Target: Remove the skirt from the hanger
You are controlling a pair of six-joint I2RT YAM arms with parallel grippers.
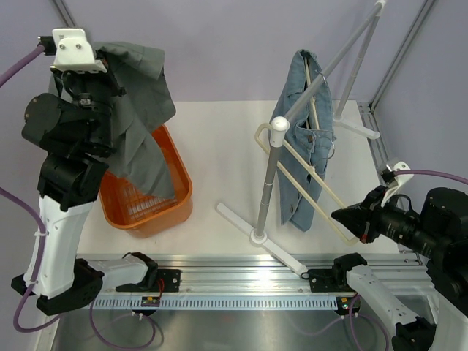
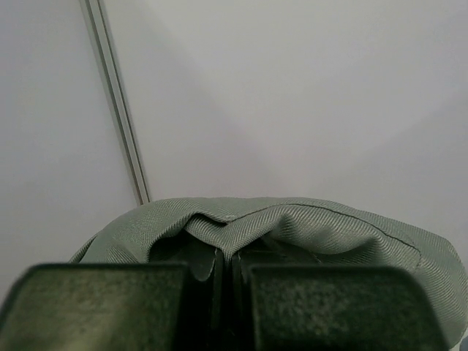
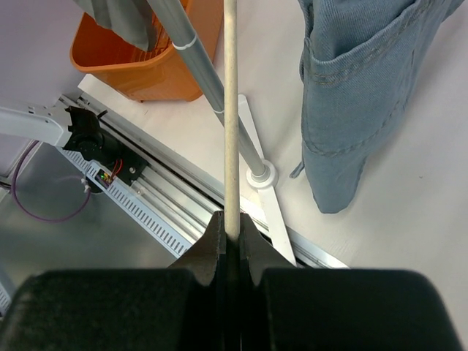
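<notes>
Presently | grey-green garment (image 2: 307,227) pinched by left gripper (image 2: 223,274) | hanger bar (image 3: 231,110) pinched by right gripper (image 3: 232,241) | denim skirt (image 1: 303,139) judged soft; waistband hold advised.

Left of the rack (image 1: 269,183), the skirt (image 1: 139,95) hangs from the left gripper (image 2: 223,267), which can be seen from above. Its own camera shows only dark, blurred fingers (image 2: 110,307) cut by the bottom edge, with cloth bunched between them. The same skirt and arm cover the far and left sides of the basket (image 1: 179,201). The rack's upper end runs out of the top edge. On the rack, folds of the denim garment (image 1: 303,110) hide how it is hung. Right of the rack, the near corner of the hanger (image 1: 314,186) disappears into the right gripper (image 3: 230,234) — and the right arm is cropped by the right edge.
</notes>
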